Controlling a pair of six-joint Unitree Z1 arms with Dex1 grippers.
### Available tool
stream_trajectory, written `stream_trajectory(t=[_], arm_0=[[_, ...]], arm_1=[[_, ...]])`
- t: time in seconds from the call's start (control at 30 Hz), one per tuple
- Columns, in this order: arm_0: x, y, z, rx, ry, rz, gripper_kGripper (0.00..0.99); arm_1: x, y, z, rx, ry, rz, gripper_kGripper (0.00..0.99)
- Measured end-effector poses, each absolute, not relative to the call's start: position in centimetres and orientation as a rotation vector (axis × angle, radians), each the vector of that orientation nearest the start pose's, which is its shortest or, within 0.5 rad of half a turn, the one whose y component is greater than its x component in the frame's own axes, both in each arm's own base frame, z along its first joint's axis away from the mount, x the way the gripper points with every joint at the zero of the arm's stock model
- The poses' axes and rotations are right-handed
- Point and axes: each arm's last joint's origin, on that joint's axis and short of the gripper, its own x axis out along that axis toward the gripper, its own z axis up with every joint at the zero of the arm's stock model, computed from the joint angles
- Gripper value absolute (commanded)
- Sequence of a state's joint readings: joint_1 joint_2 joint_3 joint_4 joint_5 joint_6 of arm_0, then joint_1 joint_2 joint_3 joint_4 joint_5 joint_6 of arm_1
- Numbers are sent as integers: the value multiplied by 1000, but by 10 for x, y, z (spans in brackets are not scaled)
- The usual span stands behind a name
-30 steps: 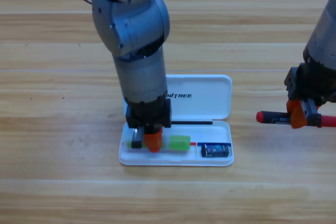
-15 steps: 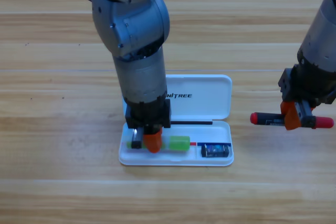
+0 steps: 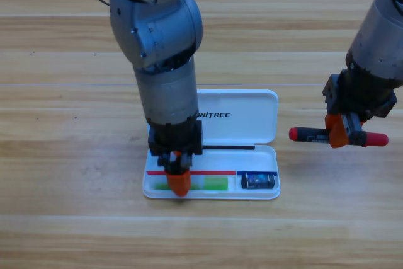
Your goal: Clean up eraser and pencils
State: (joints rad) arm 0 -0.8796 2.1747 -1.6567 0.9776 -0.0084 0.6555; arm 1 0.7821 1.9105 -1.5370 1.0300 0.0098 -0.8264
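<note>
1. The left gripper (image 3: 178, 177) is pointed down into the tray of the open white case (image 3: 249, 124), directly over the green pencil (image 3: 214, 183), which is laid flat in the long left compartment; whether its jaws are parted or closed cannot be told.
2. The eraser (image 3: 258, 181) is seen in the small right compartment of the same tray.
3. The black pencil with red ends (image 3: 308, 134) is gripped crosswise between the closed orange jaws of the right gripper (image 3: 343, 131), to the right of the case, level and apart from it.
</note>
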Motion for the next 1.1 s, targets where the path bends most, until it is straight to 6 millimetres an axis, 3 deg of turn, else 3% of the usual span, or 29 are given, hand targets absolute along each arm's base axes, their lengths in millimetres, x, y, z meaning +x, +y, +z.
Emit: stream_trajectory(t=[0.23,0.43,0.57,0.7,0.83,0.93,1.1], arm_0=[[271,-328,214,1153,1151,-1181,990],[267,-323,218,1168,1183,-1190,990],[261,-312,240,1156,1180,-1202,990],[262,-283,273,1119,1145,-1193,990],[269,-235,300,1049,1112,-1161,990],[273,-202,313,999,1099,-1135,990],[276,-167,320,954,1095,-1115,990]], arm_1=[[259,264,286,-1192,1024,1206,0],[269,301,281,-1198,987,1225,0],[271,331,271,-1211,986,1247,0],[273,360,263,-1233,973,1271,0],[274,381,254,-1256,950,1278,0],[276,394,249,-1265,929,1281,0],[280,408,240,-1294,913,1260,0]])
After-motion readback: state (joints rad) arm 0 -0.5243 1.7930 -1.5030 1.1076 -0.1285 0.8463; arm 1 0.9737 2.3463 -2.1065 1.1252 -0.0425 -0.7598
